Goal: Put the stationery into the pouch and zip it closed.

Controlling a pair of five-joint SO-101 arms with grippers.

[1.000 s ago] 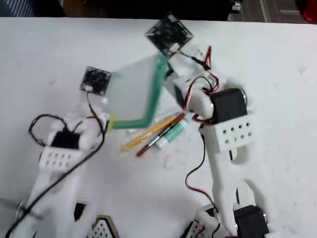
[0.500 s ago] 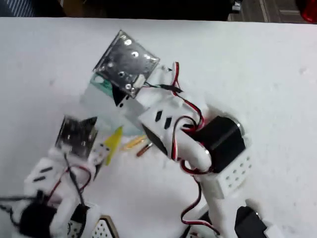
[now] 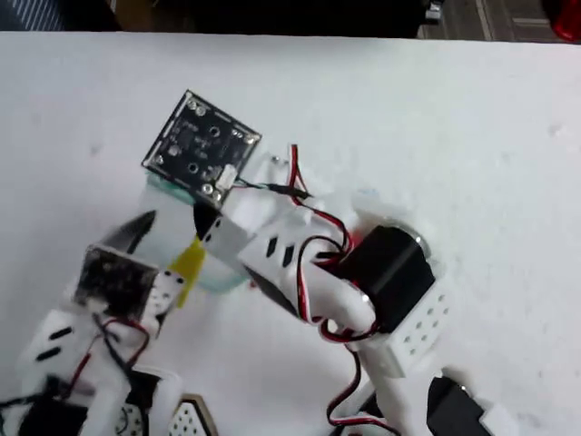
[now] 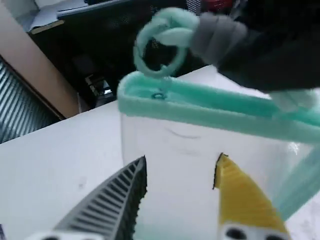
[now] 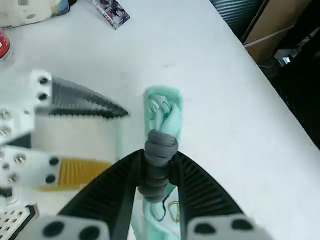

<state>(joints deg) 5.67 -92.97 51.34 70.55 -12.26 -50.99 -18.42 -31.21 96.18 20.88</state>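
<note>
Pouch [image 4: 175, 135] is sitting in front of the spread fingers of the left pincer [image 4: 181, 159]. Its cloudy pale wall is facing that pincer, and its mint zip edge [image 4: 210, 107] is running across just beyond the fingertips. The left pincer is standing released. Its dark ridged finger [image 4: 120, 195] and its yellow finger [image 4: 240, 200] are pointing at the same side of the pouch's body with a wide gap between them. They may be bracing it, though I cannot tell whether they are pressing on it.

The right pincer [image 5: 157, 160] is clenching the grey pull tab [image 5: 159, 150], its jaws closing tight on both sides of it. A mint ring [image 4: 175, 22] is looping out of the tab just past that pincer's fingertips, close to one end of the zip edge.

By my reading, the unzipping step is the one in hand. The stationery is still lying on the table, and how far the zip is already drawn is unclear.

The next move is calling for the right pincer to be drawing the tab along the mint edge, in line with the zip and not lifting away from it. Meanwhile the left pincer should be closing on the pouch's body to hold it against the pull. Without that hold, the light pouch is likely to be sliding over the white table [image 5: 200, 50] after the tab, with the zip not running at all.
</note>
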